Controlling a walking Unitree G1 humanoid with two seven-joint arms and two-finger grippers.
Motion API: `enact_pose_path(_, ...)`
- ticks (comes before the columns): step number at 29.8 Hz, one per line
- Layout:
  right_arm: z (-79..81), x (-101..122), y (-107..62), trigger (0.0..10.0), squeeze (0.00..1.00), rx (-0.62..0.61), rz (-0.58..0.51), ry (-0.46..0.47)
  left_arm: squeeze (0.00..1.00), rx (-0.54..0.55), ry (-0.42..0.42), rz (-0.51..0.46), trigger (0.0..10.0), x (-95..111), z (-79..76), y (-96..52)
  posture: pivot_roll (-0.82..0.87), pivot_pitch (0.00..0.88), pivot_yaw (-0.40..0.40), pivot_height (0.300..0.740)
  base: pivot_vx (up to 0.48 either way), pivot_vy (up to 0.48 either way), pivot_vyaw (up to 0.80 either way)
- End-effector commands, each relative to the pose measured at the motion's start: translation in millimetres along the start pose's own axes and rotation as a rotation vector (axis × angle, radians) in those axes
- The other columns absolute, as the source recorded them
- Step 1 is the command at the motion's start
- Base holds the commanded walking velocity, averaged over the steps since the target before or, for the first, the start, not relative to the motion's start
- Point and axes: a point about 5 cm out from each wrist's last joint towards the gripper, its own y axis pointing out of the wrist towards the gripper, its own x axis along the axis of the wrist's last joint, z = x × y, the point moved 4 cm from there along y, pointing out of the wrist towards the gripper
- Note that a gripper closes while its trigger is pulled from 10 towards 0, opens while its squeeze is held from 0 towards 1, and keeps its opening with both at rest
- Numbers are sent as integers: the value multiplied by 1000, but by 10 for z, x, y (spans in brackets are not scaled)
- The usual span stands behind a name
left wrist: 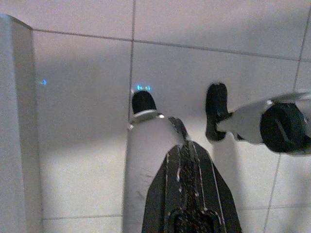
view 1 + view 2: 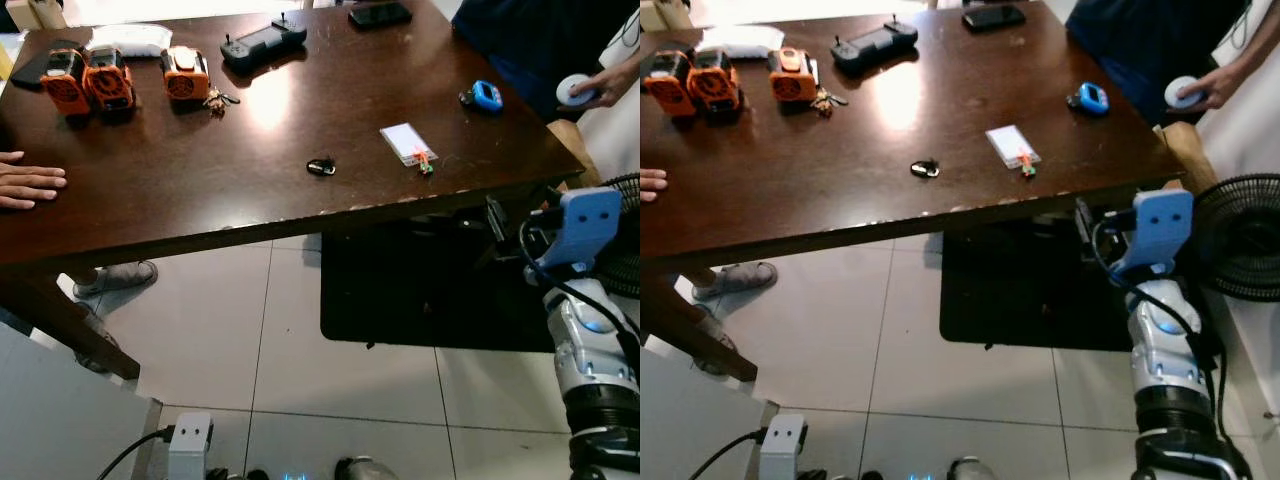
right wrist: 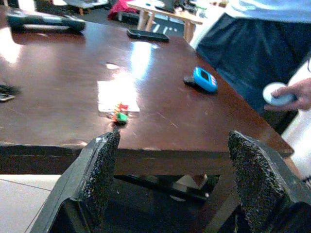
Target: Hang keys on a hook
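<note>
A bunch of keys (image 2: 220, 98) lies on the dark wooden table (image 2: 200, 190) at the far left, touching an orange device (image 2: 186, 73). A small black fob (image 2: 321, 167) rests near the table's middle. A white card with a red and green tag (image 2: 409, 143) and a blue fob (image 2: 487, 96) lie to the right. My right gripper (image 3: 170, 179) is open with nothing between its pads (image 3: 99, 167), a little above the table's near right edge and facing the card. My left gripper (image 1: 182, 145) hangs shut, pointing at the floor tiles.
A person's hand (image 2: 28, 183) lies on the table's left edge. Another person at the far right holds a white round object (image 2: 575, 90). A black controller (image 2: 262, 42), a phone (image 2: 380, 14), a dark mat (image 2: 420, 290) underneath, a fan (image 2: 1240, 235).
</note>
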Motion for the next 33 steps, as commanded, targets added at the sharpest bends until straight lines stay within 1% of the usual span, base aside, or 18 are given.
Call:
enact_pose_path(1, 41, -46, -13, 10000, 0, 22, 25, -2, 0, 1, -28, 56, 10000, -176, 30, -39, -131, 119, 57, 740, 0, 0, 0)
enact_pose_path(2, 75, -43, -6, 10000, 0, 34, 25, 4, 0, -6, -30, 57, 10000, -173, 25, -39, -132, 118, 56, 740, 0, -289, 0)
enact_pose_path(3, 75, -43, -6, 10000, 0, 34, 25, 4, 0, -6, -30, 57, 10000, -173, 25, -39, -132, 118, 56, 740, 0, -289, 0)
enact_pose_path(4, 126, -44, 2, 10000, 0, 48, 25, 10, 0, -10, -36, 58, 10000, -172, 22, -38, -133, 117, 56, 740, 0, -450, 0)
enact_pose_path(5, 126, -44, 2, 10000, 0, 48, 25, 10, 0, -10, -36, 58, 10000, -172, 22, -38, -133, 117, 56, 740, 0, -450, 0)
enact_pose_path(7, 237, -58, 11, 10000, 0, 76, 27, 28, 0, -11, -38, 58, 10000, -170, 19, -37, -133, 114, 58, 740, 0, -448, 0)
enact_pose_path(8, 237, -58, 11, 10000, 0, 76, 27, 28, 0, -11, -38, 58, 10000, -170, 19, -37, -133, 114, 58, 740, 0, -446, 0)
enact_pose_path(10, 361, -83, 14, 10000, 0, 107, 31, 50, 0, -15, -37, 58, 10000, -169, 6, -33, -133, 112, 58, 740, 0, -444, 0)
enact_pose_path(11, 361, -83, 14, 10000, 0, 107, 31, 50, 0, -15, -37, 58, 10000, -169, 6, -33, -133, 112, 58, 740, 0, -442, 0)
enact_pose_path(12, 427, -91, 12, 10000, 0, 123, 32, 63, 0, -17, -36, 57, 10000, -166, 1, -31, -133, 110, 60, 740, 0, -439, 0)
enact_pose_path(14, 427, -91, 12, 10000, 0, 123, 32, 63, 0, -17, -36, 57, 10000, -166, 1, -31, -133, 110, 60, 740, 0, -439, 0)
enact_pose_path(16, 581, -96, 4, 10000, 0, 158, 29, 88, 0, -23, -29, 54, 10000, -145, -9, -25, -134, 107, 63, 740, 0, -424, 0)
enact_pose_path(20, 695, -85, 5, 10000, 0, 179, 26, 102, 0, -17, -30, 48, 10000, -110, 4, -19, -136, 104, 69, 740, 123, -375, 0)
enact_pose_path(23, 722, -78, 11, 10000, 0, 181, 24, 106, 0, 20, -22, 38, 10000, -64, 51, -15, -134, 102, 71, 740, 80, -82, 0)
enact_pose_path(25, 725, -76, 11, 10000, 0, 182, 24, 107, 0, 26, -24, 34, 10000, -52, 59, -14, -134, 102, 71, 740, 0, 0, 0)
enact_pose_path(26, 723, -74, 11, 10000, 0, 181, 24, 108, 0, 17, -12, 33, 10000, -42, 55, -13, -135, 99, 74, 740, 0, 0, 0)
enact_pose_path(29, 724, -72, 11, 10000, 0, 180, 22, 109, 0, 1, -11, 29, 10000, -34, 43, -13, -135, 97, 77, 740, 0, 0, 0)
enact_pose_path(33, 775, -49, 19, 10000, 0, 185, 13, 110, 0, -21, 2, 28, 10000, -21, 30, -13, -136, 94, 84, 740, 391, 0, 0)
